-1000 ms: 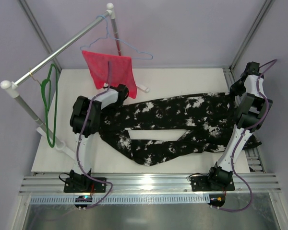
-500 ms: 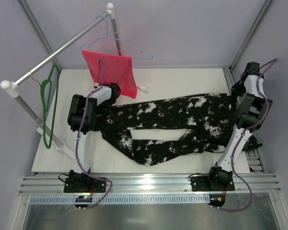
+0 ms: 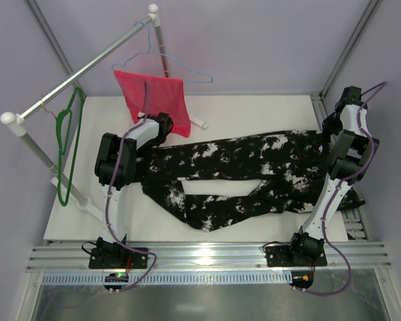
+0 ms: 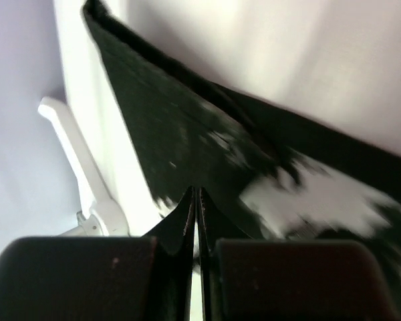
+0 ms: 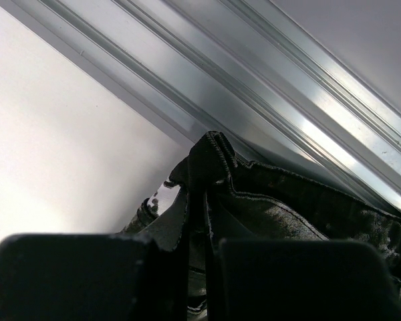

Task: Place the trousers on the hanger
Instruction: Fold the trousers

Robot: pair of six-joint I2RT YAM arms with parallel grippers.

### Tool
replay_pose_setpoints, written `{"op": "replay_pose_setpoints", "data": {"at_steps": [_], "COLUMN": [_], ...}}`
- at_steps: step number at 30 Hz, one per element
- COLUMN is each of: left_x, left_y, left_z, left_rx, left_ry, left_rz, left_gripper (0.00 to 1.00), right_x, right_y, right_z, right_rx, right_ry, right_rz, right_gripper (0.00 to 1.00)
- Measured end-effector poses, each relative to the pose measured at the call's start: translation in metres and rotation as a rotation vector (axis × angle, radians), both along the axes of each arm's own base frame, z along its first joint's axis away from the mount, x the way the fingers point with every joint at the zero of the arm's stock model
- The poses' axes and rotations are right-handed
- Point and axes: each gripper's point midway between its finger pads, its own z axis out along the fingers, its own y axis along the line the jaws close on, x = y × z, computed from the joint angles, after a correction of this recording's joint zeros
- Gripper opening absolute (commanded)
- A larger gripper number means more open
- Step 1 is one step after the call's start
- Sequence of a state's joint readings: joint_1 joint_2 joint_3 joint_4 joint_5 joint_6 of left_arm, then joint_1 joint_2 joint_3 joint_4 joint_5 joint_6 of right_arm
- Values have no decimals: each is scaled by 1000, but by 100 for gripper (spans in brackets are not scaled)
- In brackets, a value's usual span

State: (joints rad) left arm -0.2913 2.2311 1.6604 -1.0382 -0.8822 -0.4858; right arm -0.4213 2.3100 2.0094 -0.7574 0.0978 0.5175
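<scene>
Top view: the trousers point(image 3: 240, 174) lie across the middle of the white table point(image 3: 254, 110), running from 9 o'clock to 3 o'clock. They are soft black fabric blotched with irregular white, and a pale wedge of table shows between the two legs.

My left pincer point(image 3: 162, 127) sits at their 10 o'clock end. In the left wrist view its fingers point(image 4: 180, 221) are pressed together, and the fabric point(image 4: 187, 140) spreads out beyond the tips. I judge it clamped on the trousers, though the nip itself is dark on dark and blurred.

My right pincer point(image 3: 334, 124) is at the 3 o'clock end. In the right wrist view it is closed narrow on a stitched, ribbed fold of the trousers point(image 5: 210, 154), which stands up between the fingers. Ridged aluminium framing point(image 5: 287, 100) runs diagonally behind. My own arm hides part of that end of the garment from above.

The hanger point(image 3: 70, 144) is thin, bright green and smooth. It hangs by its hook from the grey rod of the rack point(image 3: 87, 67) at 9 o'clock, apart from the trousers. It is seen nearly edge-on, so its triangle reads as a narrow loop.

A red mesh cloth point(image 3: 154, 100) is draped on a pale blue wire hanger point(image 3: 167, 63) at 11 o'clock, its lower edge partly behind my left arm. A white rack foot point(image 4: 73, 154) shows in the left wrist view.
</scene>
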Motion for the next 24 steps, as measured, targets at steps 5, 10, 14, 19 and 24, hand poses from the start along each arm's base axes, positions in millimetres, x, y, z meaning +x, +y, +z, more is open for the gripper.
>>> {"op": "replay_pose_setpoints", "data": {"at_steps": [5,10,14,19,24], "left_x": [2,-9,-22,-25,-27], "left_y": [-44,-40,-22,-4,14], "left_z": [5,-11,-25,-26,-24], "left_rx": [-67,-77,-65,-33,11], "left_ry": [-28,30,91,102,100], "left_rz": [-112,-106,-69,-21,32], "left_gripper": [0,0,0,0,0], "right_x": [0,0,0,0,0], "right_y": [0,0,0,0,0], "right_z": [0,0,0,0,0], "right_rx": [2,4,5,5,4], "right_ry": [-1,-2,-3,-3,-3], "right_rz": [1,1,2,2,1], "right_gripper": [4,4,4,4,4]}}
